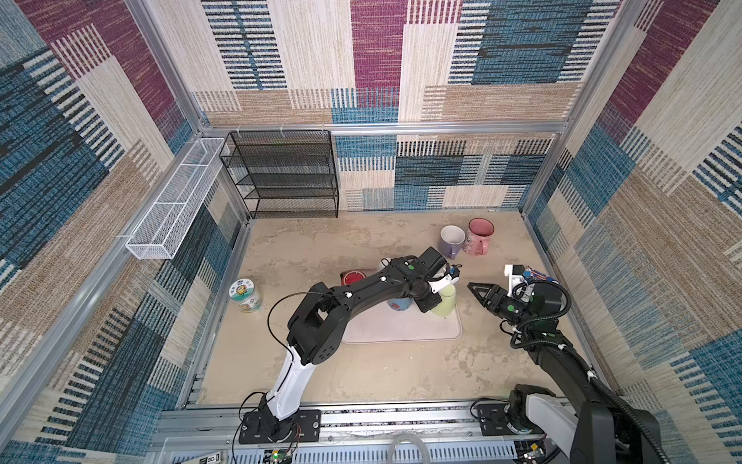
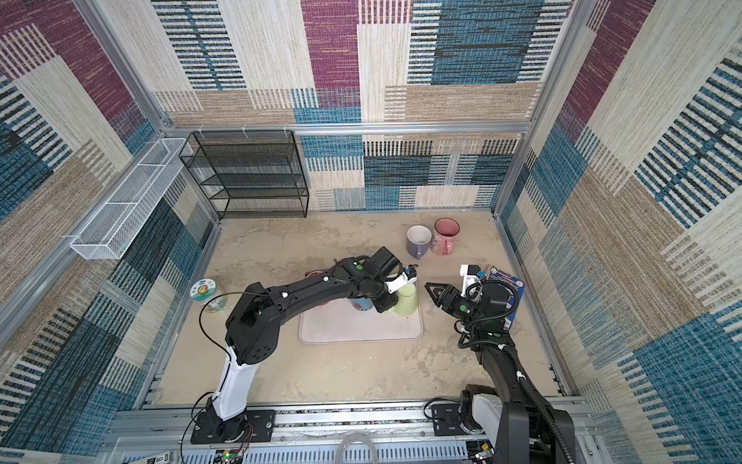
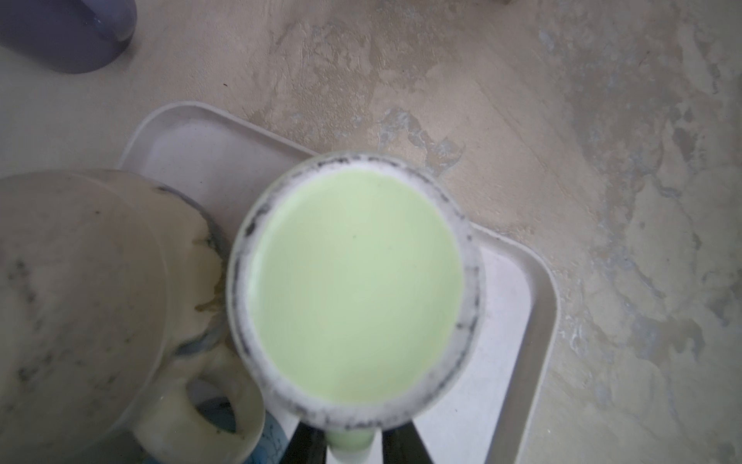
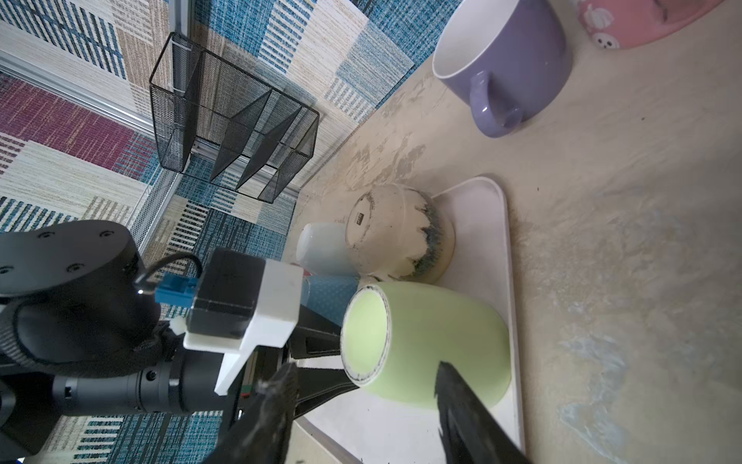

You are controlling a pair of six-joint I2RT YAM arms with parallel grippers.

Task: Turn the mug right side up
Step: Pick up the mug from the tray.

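Pale green ceramic mug (image 1: 445, 303) (image 2: 406, 303) standing upside down, flat base uppermost and rim down, at the middle of the right end of a white rounded rectangular plastic tray (image 1: 401, 333) on the mottled beige tabletop (image 1: 361, 373); in the left wrist view the mug's green base (image 3: 353, 289), ringed by a scuffed white foot, fills the middle of the picture. Left gripper (image 3: 351, 442) reaching down at the mug's left side, directly against it; its two black fingers (image 3: 305, 442) stand one on each side of the mug's green handle, close against it; whether they already press on the handle cannot be told. Right gripper (image 1: 475, 290) (image 2: 431, 288) just off the tray's right edge, level with the mug and pointing at it but apart from it; its jaws are spread with nothing between them, the mug (image 4: 433, 345) showing beyond the gap in the right wrist view. Cream glazed mug with a dark speckled band (image 4: 397, 233) (image 3: 72, 281), also inverted, on the tray just beside the green mug. Purple mug (image 1: 451, 239) and pink mug (image 1: 480, 235), both upright, side by side on the tabletop beyond the tray.
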